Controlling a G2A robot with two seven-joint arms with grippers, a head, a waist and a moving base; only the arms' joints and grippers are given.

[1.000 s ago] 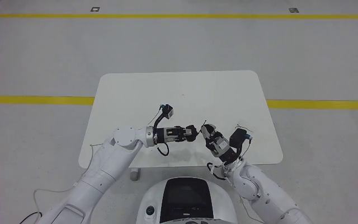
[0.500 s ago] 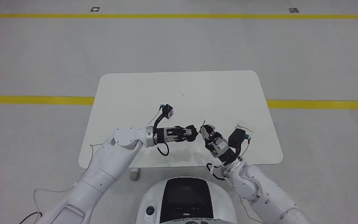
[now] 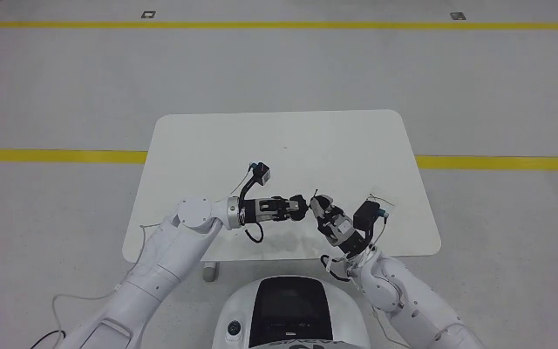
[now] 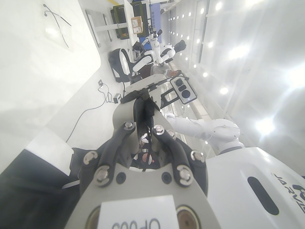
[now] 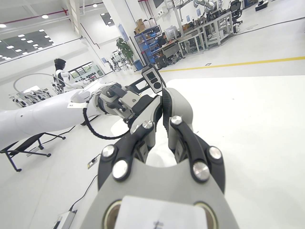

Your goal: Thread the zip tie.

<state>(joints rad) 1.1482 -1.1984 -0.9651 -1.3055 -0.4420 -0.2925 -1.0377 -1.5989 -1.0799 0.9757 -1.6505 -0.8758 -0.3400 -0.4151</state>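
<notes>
White and round-cornered, the rectangular table [image 3: 279,140] is seen on a pale grey floor [image 3: 87,78] crossed by yellow lines. Over the middle of the edge nearest the robot, the left gripper [image 3: 302,208] and the right gripper [image 3: 316,204] are held tip to tip. The left claw is clenched on a thin black zip tie [image 4: 150,133]. The right claw is clenched too; what is pinched cannot be told. Near the table's right edge a clear flat bag [image 4: 57,24] of thin dark strands is laid.
</notes>
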